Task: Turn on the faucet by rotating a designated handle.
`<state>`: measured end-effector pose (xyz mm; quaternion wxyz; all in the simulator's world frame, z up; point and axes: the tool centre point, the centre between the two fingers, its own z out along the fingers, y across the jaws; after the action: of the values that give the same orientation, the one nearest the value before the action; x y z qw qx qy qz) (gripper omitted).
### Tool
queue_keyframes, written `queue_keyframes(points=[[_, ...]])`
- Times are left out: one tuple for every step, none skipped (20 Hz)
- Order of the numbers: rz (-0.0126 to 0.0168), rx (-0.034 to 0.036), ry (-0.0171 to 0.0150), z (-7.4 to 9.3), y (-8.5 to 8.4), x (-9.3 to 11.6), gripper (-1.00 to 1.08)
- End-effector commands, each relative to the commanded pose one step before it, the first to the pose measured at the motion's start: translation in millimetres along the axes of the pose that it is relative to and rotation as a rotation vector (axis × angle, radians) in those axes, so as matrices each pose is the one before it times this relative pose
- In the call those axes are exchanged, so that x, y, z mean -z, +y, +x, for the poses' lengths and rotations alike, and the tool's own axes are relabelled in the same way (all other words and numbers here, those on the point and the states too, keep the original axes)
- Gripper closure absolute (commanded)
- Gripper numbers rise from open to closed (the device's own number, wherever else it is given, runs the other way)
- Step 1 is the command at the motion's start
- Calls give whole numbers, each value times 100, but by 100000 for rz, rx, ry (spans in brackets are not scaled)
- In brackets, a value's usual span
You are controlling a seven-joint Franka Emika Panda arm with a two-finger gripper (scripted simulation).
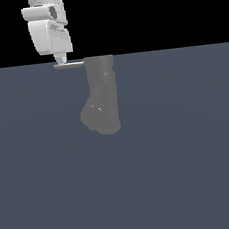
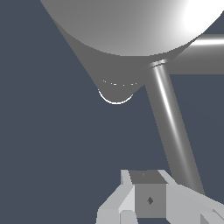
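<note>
The faucet is a matte grey chunky body standing on the dark floor, cylindrical above and bulging below. The handle is a thin grey rod sticking out from its top toward the exterior view's left. My white gripper hangs right above the rod's outer end, its narrow fingertip touching or almost touching it. In the wrist view the faucet looms large, and the handle runs from it down past the fingers. The fingers look closed together, with the rod beside them, not between them.
A second grey bar juts from the faucet body in the wrist view. The flat dark blue-grey floor spreads all around the faucet. Nothing else shows.
</note>
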<state>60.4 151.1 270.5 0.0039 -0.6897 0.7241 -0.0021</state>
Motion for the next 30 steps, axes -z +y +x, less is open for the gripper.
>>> queue_keyframes(points=[[-876,59,253,89,1072,8,108],[0,0,0,14,266,-1,108],[0,0,0,14,268,-1,108],[0,0,0,14,269,-1,108],[0,0,0,14,271,-1,108],[0,0,0,14,272,-1,108],[0,0,0,14,273,0,108],[0,0,0,14,274,0,108],[0,0,0,14,276,0,108],[0,0,0,14,277,0,108],[0,0,0,14,278,0,108],[0,0,0,14,279,0,108],[0,0,0,13,281,1,108],[0,0,0,0,0,0,108],[795,8,53,-78,-579,-7,108],[0,0,0,232,237,14,108],[0,0,0,233,238,14,108],[-69,-1,-8,237,221,-24,108],[0,0,0,236,241,14,108],[-69,-1,-8,240,224,-24,108],[0,0,0,239,244,14,108],[0,0,0,240,245,14,108],[-69,-1,-7,244,227,-23,108],[0,0,0,242,247,14,108],[0,0,0,244,248,14,108],[-69,-2,-7,248,231,-23,108],[0,0,0,246,251,14,108],[0,0,0,247,252,14,108],[-69,-3,-6,251,234,-22,108],[0,0,0,249,254,14,108]])
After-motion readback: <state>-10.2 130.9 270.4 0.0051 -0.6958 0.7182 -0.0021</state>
